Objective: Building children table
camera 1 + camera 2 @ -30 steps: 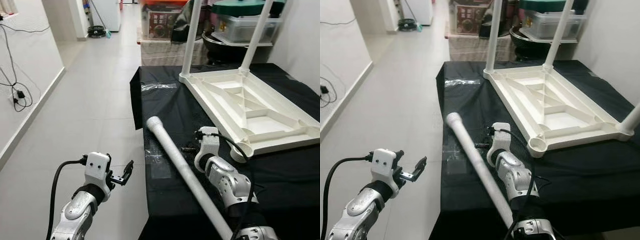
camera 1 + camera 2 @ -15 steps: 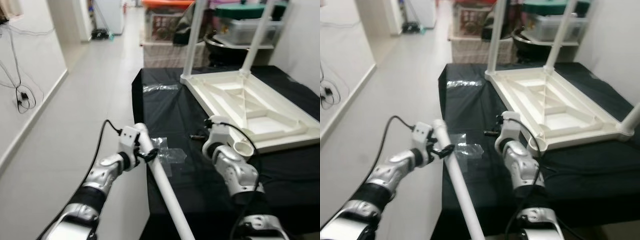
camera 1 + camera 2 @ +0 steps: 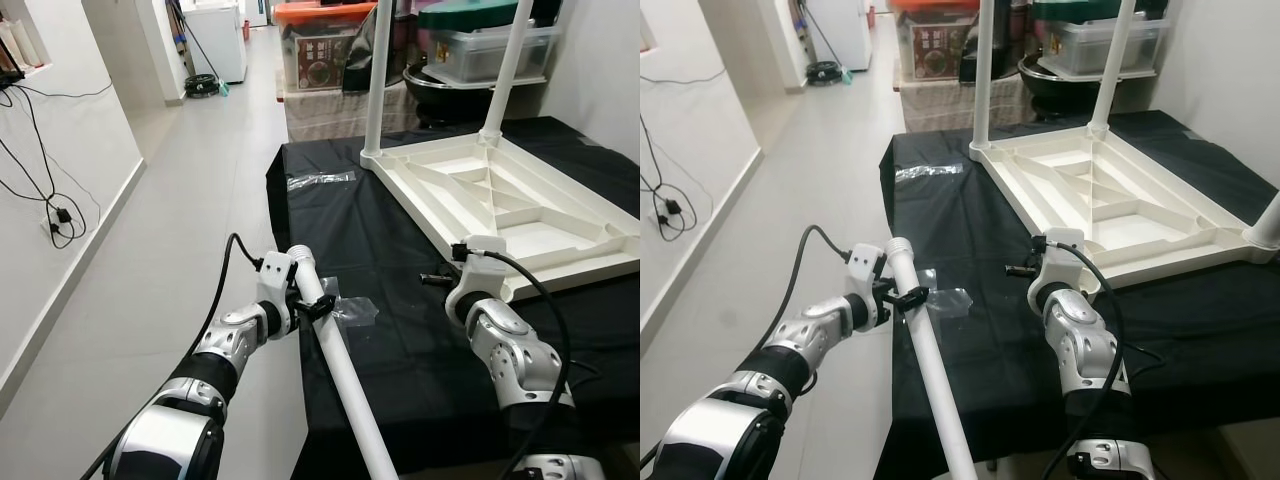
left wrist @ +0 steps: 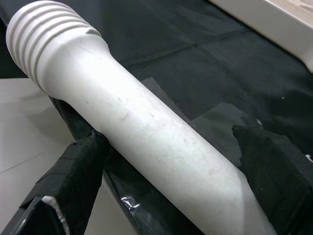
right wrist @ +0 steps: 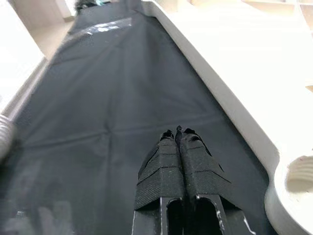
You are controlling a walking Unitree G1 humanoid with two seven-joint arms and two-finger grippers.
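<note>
In the left eye view, an upturned white plastic children's table (image 3: 500,215) lies on a surface draped in black cloth (image 3: 400,330). Two white legs (image 3: 378,75) already stand upright in the table's far corners. A loose white table leg (image 3: 335,370) with a threaded end lies slanting over the near corner of the black cloth, well apart from the table. The left gripper (image 3: 303,305) is at that leg just below its threaded end, one black finger on either side of it. A crumpled piece of clear plastic wrap (image 3: 352,310) lies on the cloth just beside the leg. The right gripper (image 3: 432,279) hovers over the cloth just beside the table's near edge. Beyond the table stand storage boxes: an orange-lidded clear bin (image 3: 325,50) and a green-lidded clear box (image 3: 490,45); what they hold cannot be made out.

In the right eye view, an empty round leg socket (image 3: 1087,287) shows at the table's near corner, close beside the right arm.

In the left wrist view, the leg's ribbed thread (image 4: 44,39) and smooth shaft lie between the two black fingers (image 4: 73,166), which sit at either side of the shaft; whether both press on it cannot be told.

In the right wrist view, the right gripper's fingers (image 5: 164,171) are pressed together with nothing between them, above the cloth beside the table's rim.
</note>
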